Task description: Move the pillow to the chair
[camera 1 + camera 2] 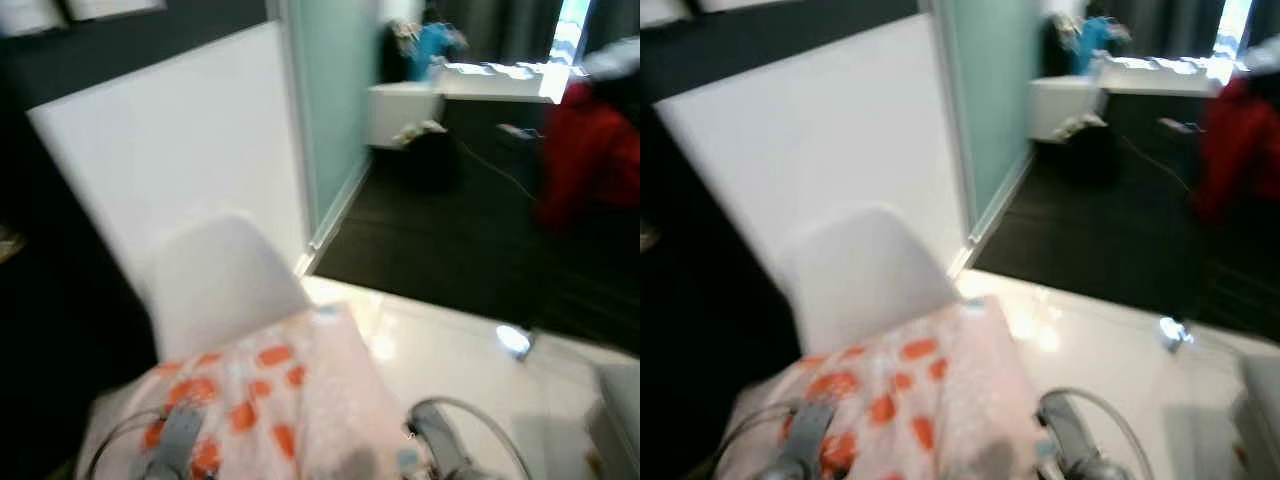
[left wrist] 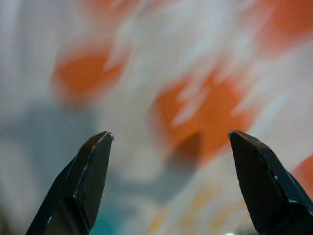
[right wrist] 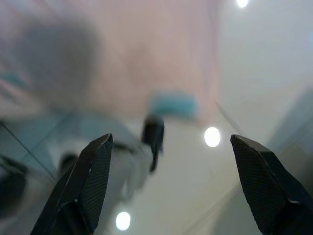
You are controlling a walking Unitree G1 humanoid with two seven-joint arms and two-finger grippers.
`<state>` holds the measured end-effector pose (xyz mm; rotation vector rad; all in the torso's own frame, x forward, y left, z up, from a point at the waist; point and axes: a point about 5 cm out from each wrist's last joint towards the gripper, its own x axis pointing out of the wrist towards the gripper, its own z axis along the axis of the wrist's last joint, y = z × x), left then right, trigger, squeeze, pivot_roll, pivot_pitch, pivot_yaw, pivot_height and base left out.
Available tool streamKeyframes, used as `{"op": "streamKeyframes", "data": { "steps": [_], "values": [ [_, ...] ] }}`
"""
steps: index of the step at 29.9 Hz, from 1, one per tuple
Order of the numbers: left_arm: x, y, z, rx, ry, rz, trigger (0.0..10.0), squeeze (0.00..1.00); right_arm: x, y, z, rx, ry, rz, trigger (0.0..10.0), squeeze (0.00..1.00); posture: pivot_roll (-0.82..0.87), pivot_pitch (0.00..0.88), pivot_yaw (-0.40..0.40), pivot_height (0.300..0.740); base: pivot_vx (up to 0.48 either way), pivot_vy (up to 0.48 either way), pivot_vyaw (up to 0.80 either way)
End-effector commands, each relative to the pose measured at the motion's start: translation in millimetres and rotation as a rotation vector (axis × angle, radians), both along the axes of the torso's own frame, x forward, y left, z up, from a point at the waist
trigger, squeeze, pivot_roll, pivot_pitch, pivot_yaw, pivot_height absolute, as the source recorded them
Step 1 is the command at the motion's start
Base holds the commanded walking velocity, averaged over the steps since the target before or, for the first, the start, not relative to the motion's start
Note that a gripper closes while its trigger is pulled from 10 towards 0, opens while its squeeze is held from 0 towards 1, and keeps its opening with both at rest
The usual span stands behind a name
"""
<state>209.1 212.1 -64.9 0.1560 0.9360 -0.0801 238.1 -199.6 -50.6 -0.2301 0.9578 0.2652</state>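
Pillow (image 1: 270, 400) sits low in front of us, pale pink with orange spots, and it seems to be lying on the chair seat. We think we do not hold it because both grippers are open. The white chair's back is just behind it, so the drop looks done. Our left gripper (image 2: 168, 142) has its jaws spread wide, tips right by the spotted cloth; we cannot tell if they touch. Our right gripper (image 3: 168, 142) also has jaws spread wide, pinching nothing, with the pillow's edge and shiny floor (image 3: 254, 73) beyond.
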Motion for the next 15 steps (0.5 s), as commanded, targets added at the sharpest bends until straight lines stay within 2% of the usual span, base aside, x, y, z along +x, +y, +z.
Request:
{"op": "streamKeyframes", "data": {
  "steps": [1, 4, 15],
  "values": [
    [-10.5, -4.4, -8.3, 0.011, 0.067, -0.014, 10.0, 0.0, -7.5, 0.0, -5.0, -0.009, 0.027, 0.01, 10.0, 0.0, -0.21, 0.0, 0.047, 0.731, -0.48, 0.0, 0.0],
    [-11.4, -6.0, -9.2, 0.013, 0.059, -0.017, 10.0, 0.0, -6.8, -1.3, -4.2, -0.02, 0.027, 0.024, 10.0, 0.0, -0.2, 0.0, 0.047, 0.731, -0.48, 0.0, 0.0],
    [-16.8, -3.4, -11.5, 0.013, 0.068, -0.031, 10.0, 0.0, -6.6, -1.2, -4.3, -0.029, 0.019, 0.015, 10.0, 0.0, -0.21, 0.0, 0.052, 0.731, 0.0, 0.0, 0.0]
  ]
}}
